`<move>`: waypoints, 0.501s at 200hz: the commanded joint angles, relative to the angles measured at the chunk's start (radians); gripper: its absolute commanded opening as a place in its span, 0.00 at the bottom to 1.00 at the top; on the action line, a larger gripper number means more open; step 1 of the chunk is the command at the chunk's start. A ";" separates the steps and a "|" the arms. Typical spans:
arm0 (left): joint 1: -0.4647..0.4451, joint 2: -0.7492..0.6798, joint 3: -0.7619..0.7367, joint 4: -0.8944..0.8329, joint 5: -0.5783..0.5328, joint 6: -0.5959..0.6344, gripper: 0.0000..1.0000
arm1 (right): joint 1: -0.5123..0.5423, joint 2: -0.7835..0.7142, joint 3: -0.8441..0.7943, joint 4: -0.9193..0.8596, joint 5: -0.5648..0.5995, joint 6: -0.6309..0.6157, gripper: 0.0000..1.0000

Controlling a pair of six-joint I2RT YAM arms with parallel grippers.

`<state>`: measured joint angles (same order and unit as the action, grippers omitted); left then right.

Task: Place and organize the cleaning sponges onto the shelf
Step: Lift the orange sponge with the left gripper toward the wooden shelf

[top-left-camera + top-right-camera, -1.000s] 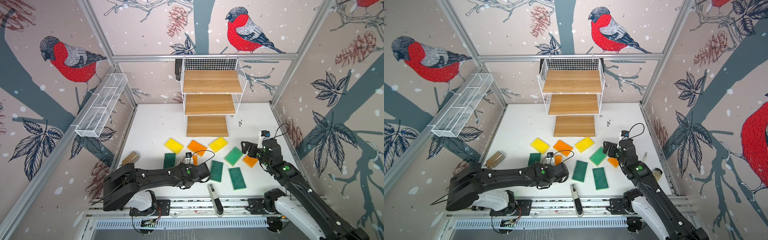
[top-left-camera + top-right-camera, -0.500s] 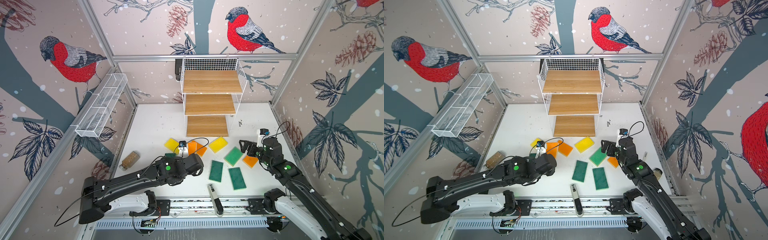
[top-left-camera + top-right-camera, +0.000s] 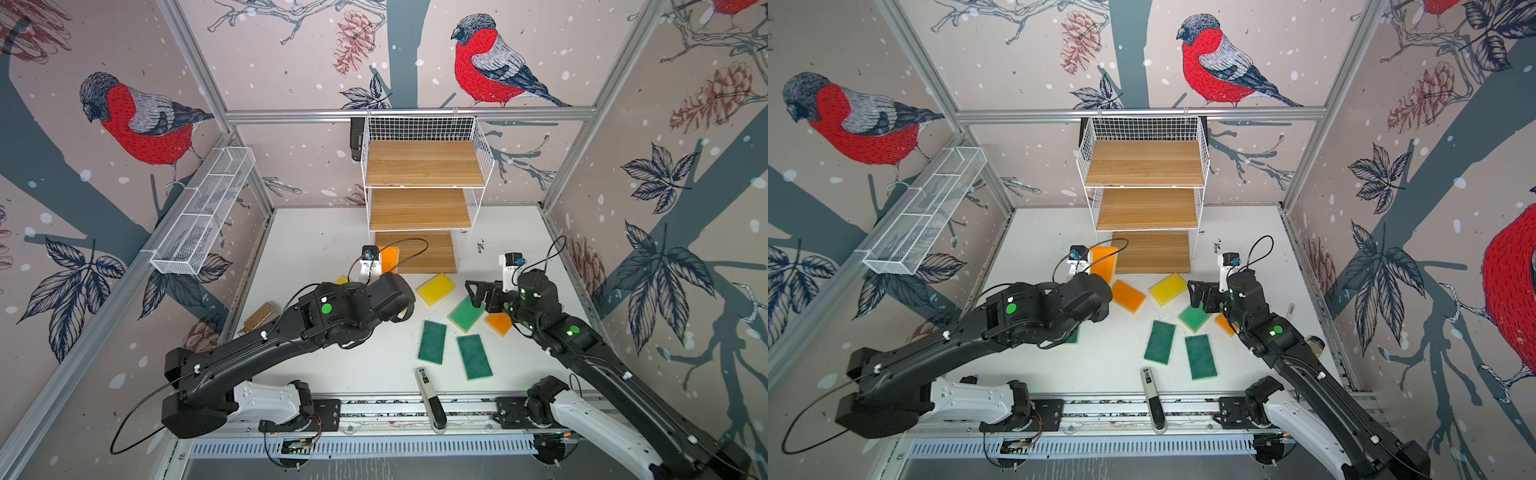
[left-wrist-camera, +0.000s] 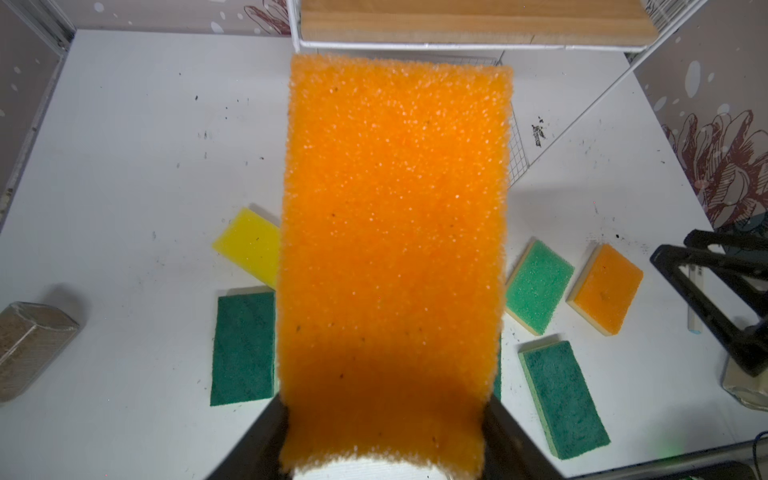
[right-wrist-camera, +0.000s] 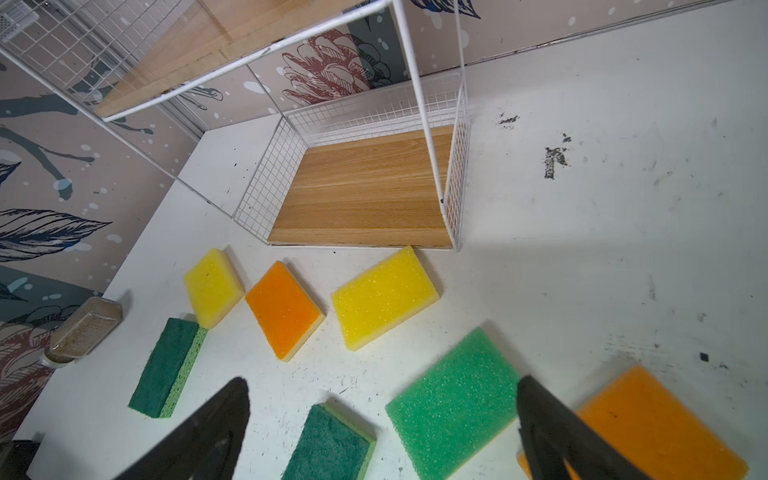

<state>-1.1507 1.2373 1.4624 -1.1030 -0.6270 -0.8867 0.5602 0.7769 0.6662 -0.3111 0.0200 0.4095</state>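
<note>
Scuffed white tabletop strewn with sponges, enclosed by bird-patterned walls.

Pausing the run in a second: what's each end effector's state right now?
Left end effector: closed on the orange sponge.
Right end effector: open, holding nothing.
</note>
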 commanded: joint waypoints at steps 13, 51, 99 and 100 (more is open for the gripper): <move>0.051 0.047 0.139 0.015 -0.031 0.161 0.61 | 0.038 0.008 0.049 -0.014 0.046 -0.030 1.00; 0.157 0.138 0.344 0.019 0.013 0.314 0.61 | 0.093 0.025 0.090 -0.016 0.058 -0.066 0.99; 0.271 0.295 0.612 0.037 0.090 0.479 0.62 | 0.134 0.044 0.116 0.005 0.078 -0.086 1.00; 0.273 0.299 0.614 0.037 0.092 0.482 0.62 | 0.134 0.044 0.117 0.006 0.079 -0.086 1.00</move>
<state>-0.9169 1.4734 1.9781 -1.0939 -0.5888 -0.5301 0.6827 0.8165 0.7696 -0.3260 0.0792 0.3428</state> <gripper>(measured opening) 0.615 0.995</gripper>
